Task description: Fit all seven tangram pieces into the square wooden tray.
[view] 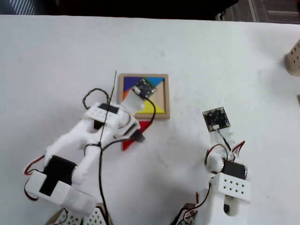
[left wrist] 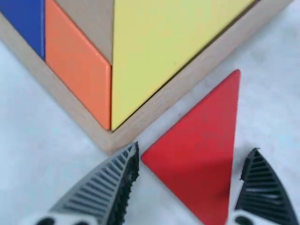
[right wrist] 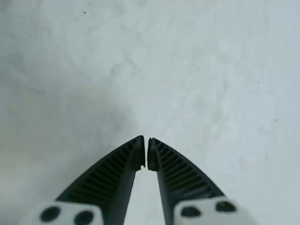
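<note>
The square wooden tray (view: 167, 99) lies at the table's middle with coloured pieces in it: a yellow triangle (left wrist: 164, 42), an orange piece (left wrist: 77, 65) and a blue piece (left wrist: 26, 21), with a bare wooden gap (left wrist: 91, 21) beside them. A red triangle (left wrist: 201, 150) lies flat on the table just outside the tray's near corner. My left gripper (left wrist: 194, 150) is open, low over the table, with one finger on each side of the red triangle. My right gripper (right wrist: 145, 143) is shut on nothing above bare table, to the right of the tray.
The left arm (view: 89, 136) reaches over the tray's near left part and hides some pieces. The right arm (view: 225, 173) stands at the front right. A perforated tan object (view: 294, 58) sits at the far right edge. White table surrounds the tray.
</note>
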You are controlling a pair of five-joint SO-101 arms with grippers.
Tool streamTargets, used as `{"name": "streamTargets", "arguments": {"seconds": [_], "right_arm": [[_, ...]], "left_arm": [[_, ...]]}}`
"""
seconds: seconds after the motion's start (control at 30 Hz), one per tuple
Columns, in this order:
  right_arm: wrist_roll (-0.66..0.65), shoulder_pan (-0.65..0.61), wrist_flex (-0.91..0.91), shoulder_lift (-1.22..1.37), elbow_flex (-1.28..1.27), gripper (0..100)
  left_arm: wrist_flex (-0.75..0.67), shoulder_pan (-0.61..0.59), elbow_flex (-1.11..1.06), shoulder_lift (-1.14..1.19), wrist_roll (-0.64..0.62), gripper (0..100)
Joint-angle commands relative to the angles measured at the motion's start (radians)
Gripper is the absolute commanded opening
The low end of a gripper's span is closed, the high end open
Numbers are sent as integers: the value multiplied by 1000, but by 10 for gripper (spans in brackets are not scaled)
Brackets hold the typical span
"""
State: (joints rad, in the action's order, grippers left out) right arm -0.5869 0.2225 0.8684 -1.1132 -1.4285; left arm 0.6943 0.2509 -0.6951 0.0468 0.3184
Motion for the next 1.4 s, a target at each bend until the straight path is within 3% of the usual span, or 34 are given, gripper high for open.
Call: {"name": "streamTargets", "arguments": {"seconds": [0.0, 0.1, 0.77, 1.13, 1.37], "right_arm": [[-8, -8, -1, -12, 5, 24], [-8, -8, -1, -12, 5, 24], [-8, -10, -4, -15, 5, 24], [-3, -10, -4, -16, 5, 24], [0, -10, -4, -18, 5, 24]], "left_arm": [[0, 33, 5, -45, 9, 231], [0, 33, 6, -45, 9, 169], [3, 33, 3, -50, 2, 199], [91, 35, 6, -114, -2, 199], [100, 35, 3, -162, -112, 199]]}}
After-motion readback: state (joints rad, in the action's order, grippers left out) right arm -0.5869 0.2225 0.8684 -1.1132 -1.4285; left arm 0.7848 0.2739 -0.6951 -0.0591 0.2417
